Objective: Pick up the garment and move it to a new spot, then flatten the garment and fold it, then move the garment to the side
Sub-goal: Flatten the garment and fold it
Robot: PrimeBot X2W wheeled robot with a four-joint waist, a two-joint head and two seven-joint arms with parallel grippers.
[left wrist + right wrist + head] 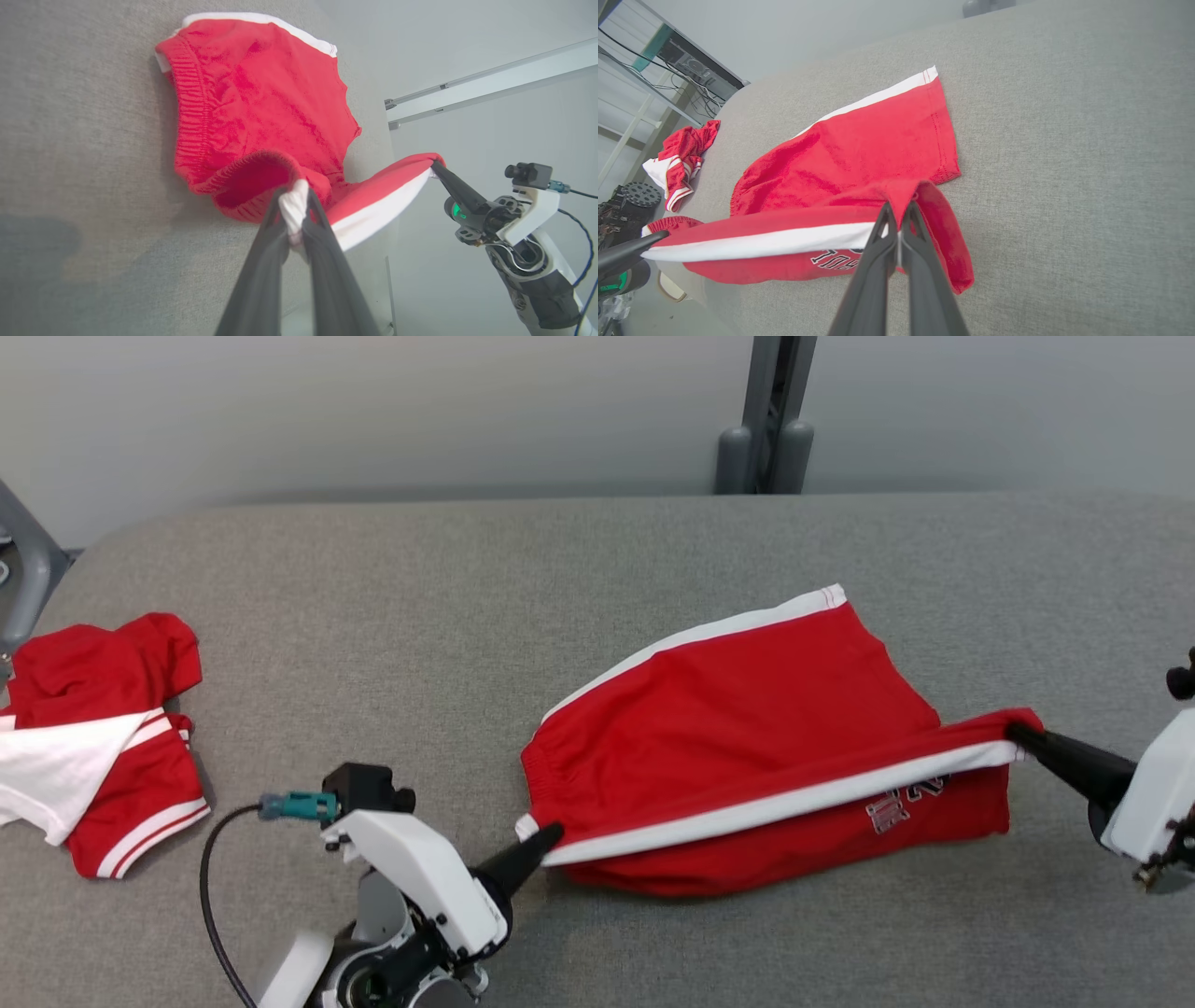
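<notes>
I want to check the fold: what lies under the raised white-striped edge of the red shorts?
A lower red layer of the shorts, with lettering, on the grey table. The left tool and right tool hold the edge up. Anything beneath that layer is covered.

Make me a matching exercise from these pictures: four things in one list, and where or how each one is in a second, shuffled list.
Column one
1. left end effector
2. right end effector
3. red shorts
4. crumpled garment

Column two
A. heaped near the left edge of the table
B. shut on the shorts' waistband end
C. stretched between both end effectors, far half lying on the table
D. shut on the shorts' leg-hem end

Pairs: 1-B, 2-D, 3-C, 4-A
</notes>
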